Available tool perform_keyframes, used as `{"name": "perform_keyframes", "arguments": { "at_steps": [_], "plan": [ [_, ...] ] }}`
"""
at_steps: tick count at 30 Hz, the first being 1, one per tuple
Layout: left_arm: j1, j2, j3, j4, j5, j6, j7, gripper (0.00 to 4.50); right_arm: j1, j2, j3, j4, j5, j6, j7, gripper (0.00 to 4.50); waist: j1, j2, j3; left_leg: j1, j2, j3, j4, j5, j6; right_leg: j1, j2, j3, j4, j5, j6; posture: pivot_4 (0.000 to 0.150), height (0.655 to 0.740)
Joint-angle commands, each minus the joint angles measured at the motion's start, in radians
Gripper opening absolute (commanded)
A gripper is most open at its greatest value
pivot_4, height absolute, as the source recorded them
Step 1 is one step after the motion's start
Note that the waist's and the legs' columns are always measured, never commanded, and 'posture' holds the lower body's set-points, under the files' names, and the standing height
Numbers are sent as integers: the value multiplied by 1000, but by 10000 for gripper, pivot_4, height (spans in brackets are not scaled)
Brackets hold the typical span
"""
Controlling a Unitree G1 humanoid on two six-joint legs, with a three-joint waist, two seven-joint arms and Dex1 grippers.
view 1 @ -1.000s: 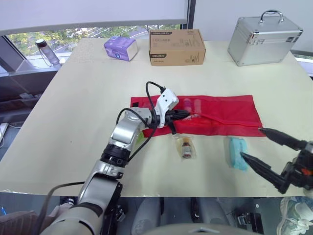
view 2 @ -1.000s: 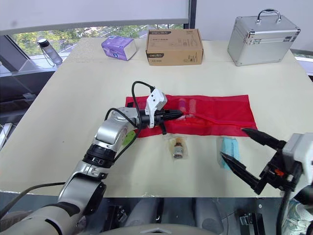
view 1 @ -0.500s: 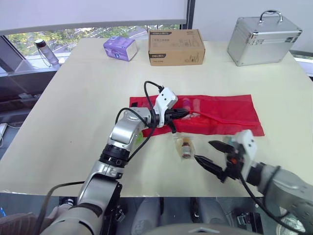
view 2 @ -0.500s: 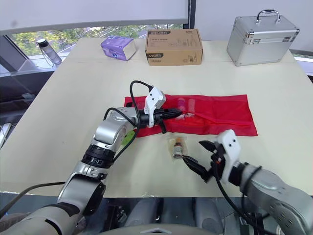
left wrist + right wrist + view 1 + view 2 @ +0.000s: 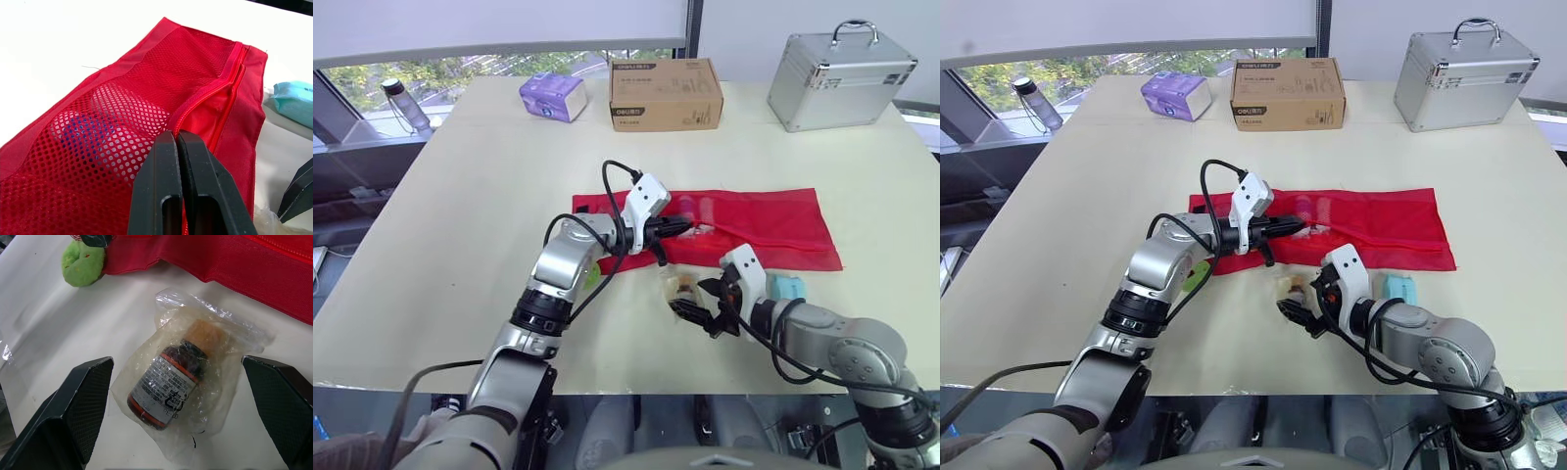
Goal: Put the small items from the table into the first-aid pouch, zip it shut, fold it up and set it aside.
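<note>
The red mesh first-aid pouch point(image 5: 759, 220) lies flat at mid-table, its zipper point(image 5: 222, 93) partly open. My left gripper point(image 5: 683, 226) is shut on the pouch's edge by the zipper point(image 5: 178, 139). Small items point(image 5: 83, 132) show through the mesh. A small brown bottle in a clear plastic bag point(image 5: 171, 382) lies in front of the pouch. My right gripper point(image 5: 700, 300) is open just above it, one finger point(image 5: 83, 401) on each side of the bag. A light blue packet point(image 5: 787, 287) lies just right of that gripper.
A cardboard box point(image 5: 666, 93), a purple box point(image 5: 553, 98) and a silver case point(image 5: 842, 67) stand along the far edge. A water bottle point(image 5: 406, 106) stands beyond the far left corner. A green blob point(image 5: 83, 264) lies by the pouch's left end.
My right arm has swung in from the front right edge to the bagged bottle, with its fingers now straddling it. The left gripper has kept its hold on the pouch.
</note>
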Motion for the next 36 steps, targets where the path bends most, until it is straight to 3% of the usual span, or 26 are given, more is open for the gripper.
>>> {"name": "perform_keyframes", "arguments": {
  "at_steps": [1,4,7,17,26,36],
  "plan": [
    [-11,0,13,-57,-16,7,12,0,-3,-21,35,-21,-33,41,9,35505,0,0,0,0,0,0,0,0,0,0,0,0,0,0,0,1500,7400],
    [-7,0,12,-63,-17,11,16,0,-8,-49,51,-36,-77,42,27,18428,1,0,0,0,0,0,0,0,0,0,0,0,0,0,0,1500,7400],
    [-4,-1,9,-65,-17,12,19,0,-4,-70,41,-62,-91,35,50,8589,1,0,0,0,0,0,0,0,0,0,0,0,0,0,0,1500,7400],
    [4,-7,16,-80,-33,16,23,0,68,-41,-240,-152,87,72,-12,8519,2,0,0,-1,0,0,0,0,0,0,0,0,-1,0,0,1500,7400],
    [9,-29,17,-90,-45,25,44,0,23,225,-330,-88,70,107,-346,8519,2,1,0,-1,0,0,0,0,0,-1,0,0,0,0,0,1500,7400],
    [11,-30,8,-91,-42,22,34,0,-72,334,-373,9,-1,77,-475,8519,0,1,0,-1,0,0,0,0,0,-1,0,0,0,0,0,1500,7400]
  ]
}}
